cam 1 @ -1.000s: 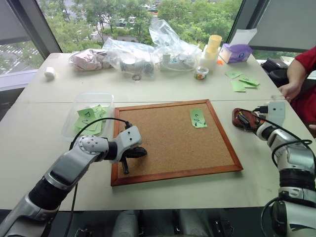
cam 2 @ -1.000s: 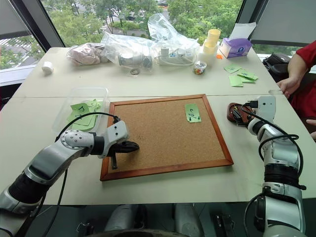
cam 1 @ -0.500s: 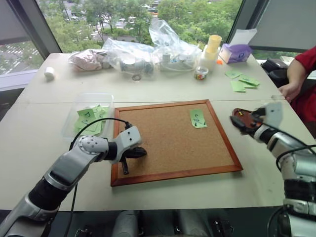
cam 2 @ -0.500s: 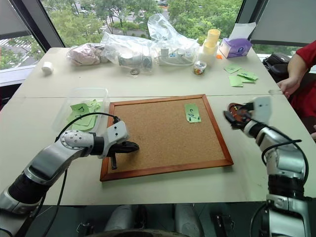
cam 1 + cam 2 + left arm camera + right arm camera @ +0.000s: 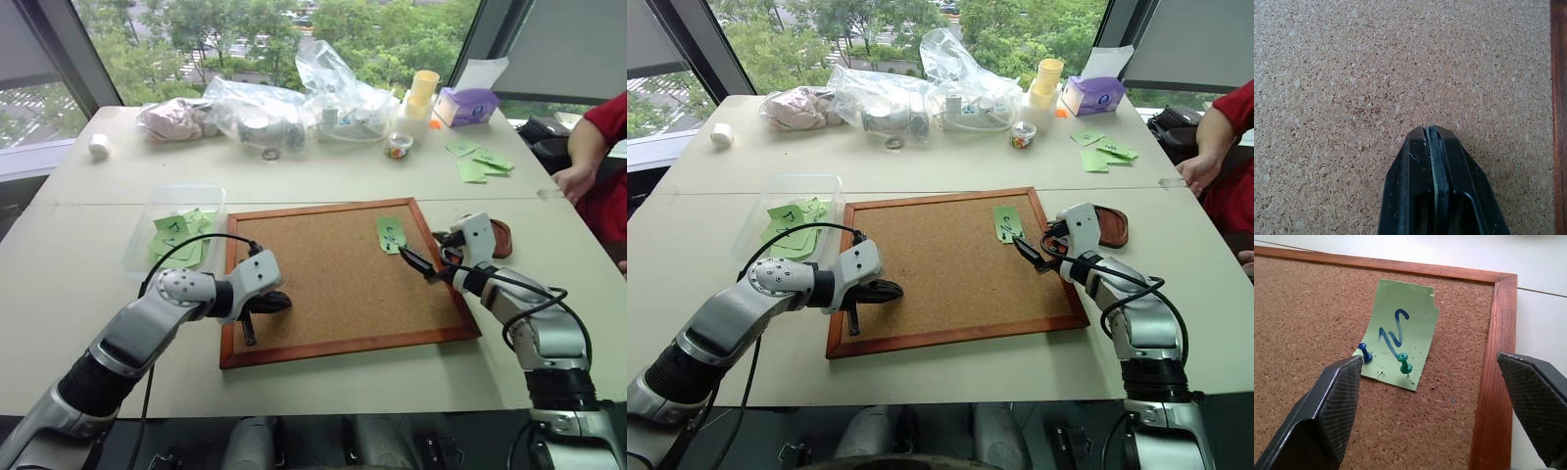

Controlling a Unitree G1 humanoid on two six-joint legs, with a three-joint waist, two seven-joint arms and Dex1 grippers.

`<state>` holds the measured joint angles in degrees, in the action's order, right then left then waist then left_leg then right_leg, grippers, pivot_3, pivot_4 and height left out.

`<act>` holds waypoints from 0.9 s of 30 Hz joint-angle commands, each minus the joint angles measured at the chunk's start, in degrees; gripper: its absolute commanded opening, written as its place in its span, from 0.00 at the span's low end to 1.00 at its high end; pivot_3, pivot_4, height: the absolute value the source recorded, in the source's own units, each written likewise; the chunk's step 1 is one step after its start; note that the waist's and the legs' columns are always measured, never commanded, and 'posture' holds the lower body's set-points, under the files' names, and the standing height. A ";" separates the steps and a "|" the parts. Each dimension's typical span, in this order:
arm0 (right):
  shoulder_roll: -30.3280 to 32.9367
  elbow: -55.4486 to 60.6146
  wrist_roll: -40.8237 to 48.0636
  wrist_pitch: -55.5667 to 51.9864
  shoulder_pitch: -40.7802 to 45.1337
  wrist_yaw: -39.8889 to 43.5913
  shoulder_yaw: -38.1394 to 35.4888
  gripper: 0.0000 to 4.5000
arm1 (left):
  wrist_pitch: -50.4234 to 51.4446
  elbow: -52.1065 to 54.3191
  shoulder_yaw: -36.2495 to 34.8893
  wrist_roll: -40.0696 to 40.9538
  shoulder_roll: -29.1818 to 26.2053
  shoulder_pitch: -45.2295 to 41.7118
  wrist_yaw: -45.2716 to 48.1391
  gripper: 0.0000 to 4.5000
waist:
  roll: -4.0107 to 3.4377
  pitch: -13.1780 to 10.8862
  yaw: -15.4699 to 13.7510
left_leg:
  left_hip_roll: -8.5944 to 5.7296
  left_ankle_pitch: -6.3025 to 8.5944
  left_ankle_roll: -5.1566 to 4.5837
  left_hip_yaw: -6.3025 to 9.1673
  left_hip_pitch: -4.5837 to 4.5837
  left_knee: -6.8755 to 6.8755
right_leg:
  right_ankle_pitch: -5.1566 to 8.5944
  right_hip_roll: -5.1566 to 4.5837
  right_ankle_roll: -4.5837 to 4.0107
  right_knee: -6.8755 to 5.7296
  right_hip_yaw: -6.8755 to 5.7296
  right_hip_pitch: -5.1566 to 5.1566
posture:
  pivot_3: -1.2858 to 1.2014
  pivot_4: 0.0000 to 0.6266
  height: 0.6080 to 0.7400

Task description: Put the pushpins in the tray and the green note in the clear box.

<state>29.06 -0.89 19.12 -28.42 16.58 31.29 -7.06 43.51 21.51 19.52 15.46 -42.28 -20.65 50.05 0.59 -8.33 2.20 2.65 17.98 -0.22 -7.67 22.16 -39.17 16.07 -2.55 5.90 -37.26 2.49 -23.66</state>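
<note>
Right wrist view finds the right gripper [image 5: 1437, 401] spread wide, aimed at the pinned green note [image 5: 1399, 334] beside the corkboard [image 5: 1308, 308] frame's corner.

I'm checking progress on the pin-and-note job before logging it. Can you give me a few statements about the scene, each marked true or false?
1. The green note is still pinned on the corkboard. True.
2. One pushpin remains in the note. False: two show, a blue pushpin and a green pushpin.
3. The right claw is open, facing the note. True.
4. The left claw is open over the clear box. False: it is shut, over the corkboard.
5. The clear box holds green notes. True.
6. The tray sits on the corkboard. False: it sits on the table beside the corkboard's right edge.
</note>
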 commanded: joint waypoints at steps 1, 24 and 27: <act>-0.50 -0.92 -0.78 2.02 2.05 -0.05 -0.07 1.00 | 1.98 -1.08 2.15 -1.09 -0.17 1.81 0.07 0.00 | 0.00 0.00 0.00 | 0.00 0.00 0.00 0.00 0.00 0.00 | 0.00 0.00 0.00 0.00 0.00 0.00 | 0.52 0.24 0.96; -1.79 0.50 0.59 4.47 1.76 -1.21 -4.03 0.00 | 1.68 -1.28 2.33 -1.68 -0.30 1.89 0.25 0.00 | 0.00 0.00 -0.01 | 0.00 0.00 0.01 0.00 0.00 0.00 | 0.00 -0.01 0.00 0.00 0.00 0.01 | 0.52 0.24 0.96; -2.25 2.01 1.69 4.78 1.54 -1.99 -5.51 0.00 | 1.75 -1.30 2.38 -1.66 -0.41 1.90 0.34 0.00 | -0.01 -0.01 -0.02 | -0.01 0.00 0.01 -0.01 0.01 0.00 | 0.00 -0.02 0.00 0.00 0.00 0.00 | 0.52 0.24 0.96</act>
<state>26.12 -3.05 19.65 -26.19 16.91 30.77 -8.11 43.47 21.94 19.56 15.01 -41.99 -20.43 49.70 0.58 -8.34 2.19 2.64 17.97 -0.22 -7.68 22.18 -39.17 16.07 -2.57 5.90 -37.25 2.49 -23.67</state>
